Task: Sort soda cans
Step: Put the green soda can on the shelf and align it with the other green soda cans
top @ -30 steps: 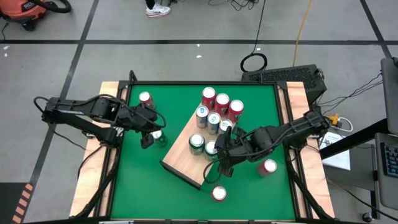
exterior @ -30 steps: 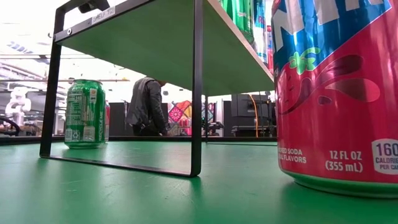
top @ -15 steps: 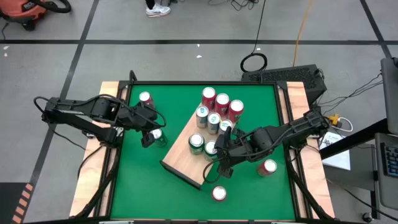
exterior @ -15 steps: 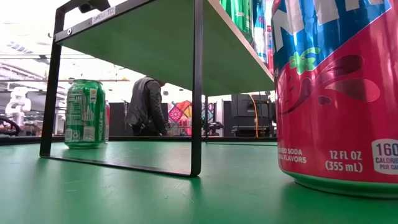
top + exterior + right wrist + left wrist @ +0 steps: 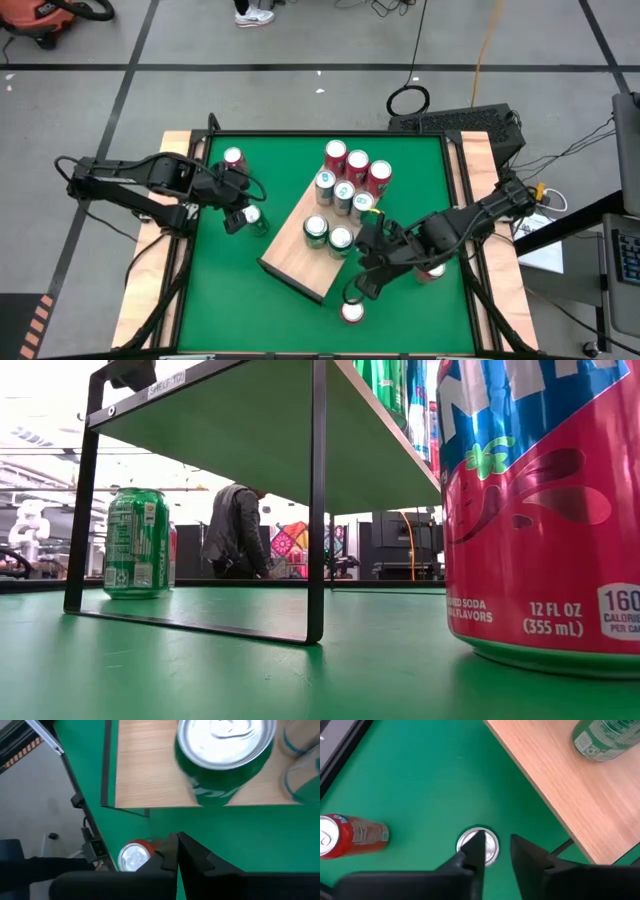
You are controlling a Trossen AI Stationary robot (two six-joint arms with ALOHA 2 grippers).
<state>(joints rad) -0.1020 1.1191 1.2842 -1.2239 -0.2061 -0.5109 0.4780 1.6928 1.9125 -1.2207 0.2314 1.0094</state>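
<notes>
Left hand (image 5: 492, 851) hangs over a green can (image 5: 477, 845), fingers slightly apart, seemingly not gripping it. Right hand (image 5: 176, 851), pressed together and empty, hovers near a red can (image 5: 133, 855) on the counter (image 5: 230, 290)

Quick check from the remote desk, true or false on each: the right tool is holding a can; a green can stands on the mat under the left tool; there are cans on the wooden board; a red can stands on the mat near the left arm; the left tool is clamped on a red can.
1. The right tool holds a can. False: it is shut and empty, near a red can.
2. A green can stands on the mat under the left tool. True.
3. Cans stand on the wooden board. True.
4. Another red can stands near the left arm. True.
5. The left tool is clamped on a red can. False: its fingers are slightly apart above the green can.
</notes>
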